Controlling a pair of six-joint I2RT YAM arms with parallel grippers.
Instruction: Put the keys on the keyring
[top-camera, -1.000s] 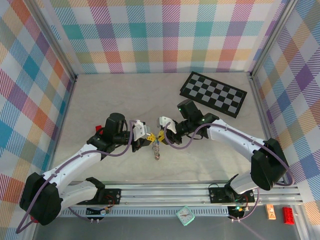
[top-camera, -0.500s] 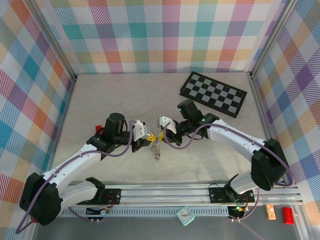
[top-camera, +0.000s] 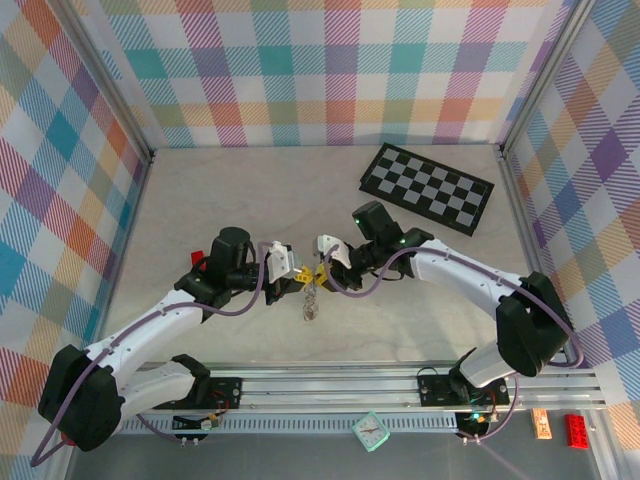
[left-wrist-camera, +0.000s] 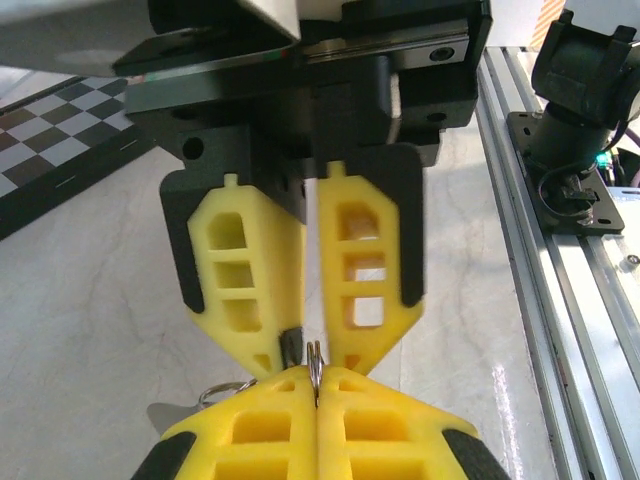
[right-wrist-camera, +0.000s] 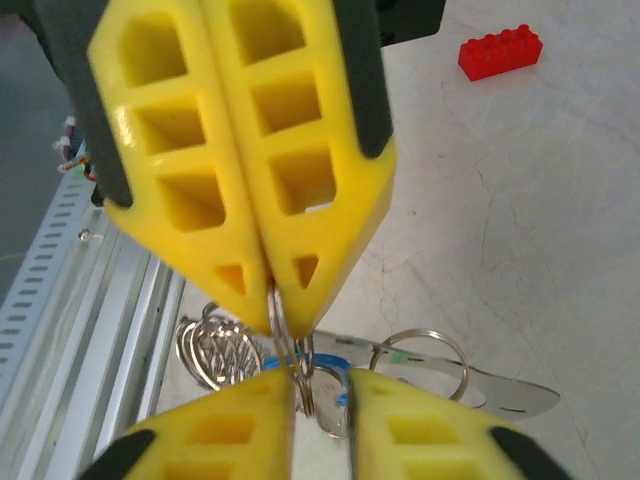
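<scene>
Count: one chequered board (top-camera: 427, 188). Two red bricks, the first brick (top-camera: 197, 258) far left of the board, the second brick (top-camera: 577, 430) nearer and right of it. One small clock (top-camera: 371, 432). One keyring (top-camera: 312, 300); its keys (right-wrist-camera: 490, 390) cannot be counted.

A pale marbled table (top-camera: 250, 190) was seen, with a black-and-white chequered board (top-camera: 427, 187) laid at its far right, a red toy brick (top-camera: 196, 258) at its left, and silvery keys (right-wrist-camera: 500, 392) held in the air above its middle
</scene>
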